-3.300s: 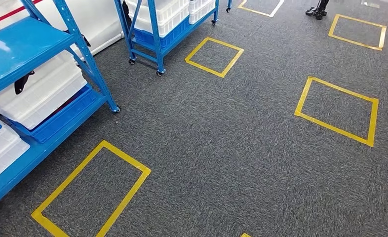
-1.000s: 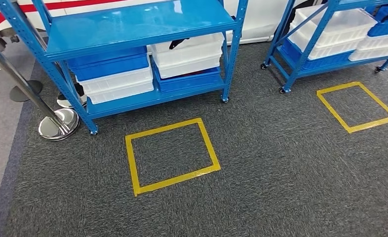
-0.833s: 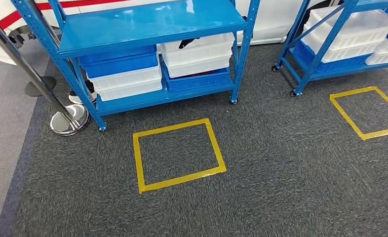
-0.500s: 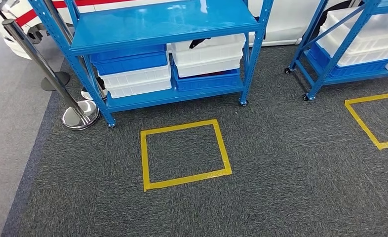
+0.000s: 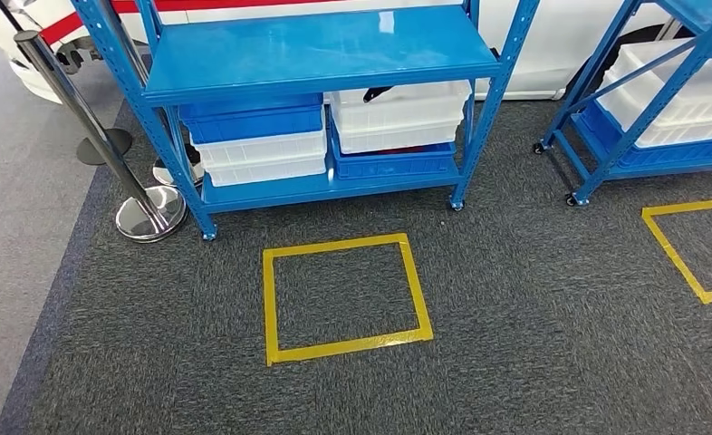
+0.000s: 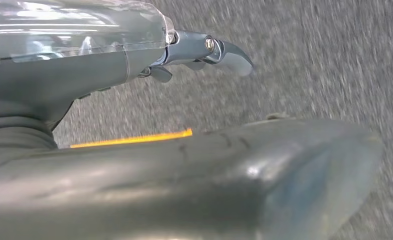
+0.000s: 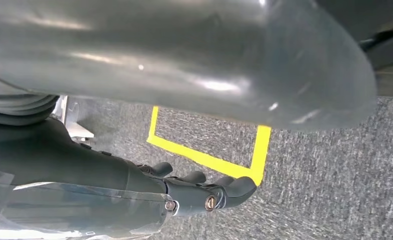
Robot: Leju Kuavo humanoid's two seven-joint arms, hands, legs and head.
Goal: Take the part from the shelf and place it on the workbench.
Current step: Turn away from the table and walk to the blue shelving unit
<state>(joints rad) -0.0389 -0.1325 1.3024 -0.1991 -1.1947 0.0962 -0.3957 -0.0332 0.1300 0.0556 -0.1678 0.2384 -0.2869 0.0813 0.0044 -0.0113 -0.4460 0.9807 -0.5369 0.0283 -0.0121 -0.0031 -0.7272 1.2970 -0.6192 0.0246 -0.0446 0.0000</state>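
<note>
The blue metal shelf (image 5: 321, 50) stands straight ahead in the head view. Its top board is bare, and white and blue bins sit stacked on its bottom board. A black part (image 5: 377, 92) pokes out over the rim of the upper white bin (image 5: 398, 116) on the right side. My left hand (image 6: 134, 165) hangs above the grey carpet, its fingers (image 6: 219, 50) apart and holding nothing. My right hand (image 7: 84, 175) also hangs over the carpet, with its fingers (image 7: 209, 192) loosely curved and empty, near a yellow tape corner (image 7: 257, 165).
A yellow tape square (image 5: 343, 299) marks the carpet in front of the shelf. A chrome stanchion (image 5: 144, 213) stands at the shelf's left corner. A second blue shelf (image 5: 642, 109) with white bins is at the right, with another tape square (image 5: 697, 249) before it.
The camera has swung round and moved: from open carpet with tape squares to facing the shelf, which has slid right and grown slightly nearer in the picture. Nothing on it has moved.
</note>
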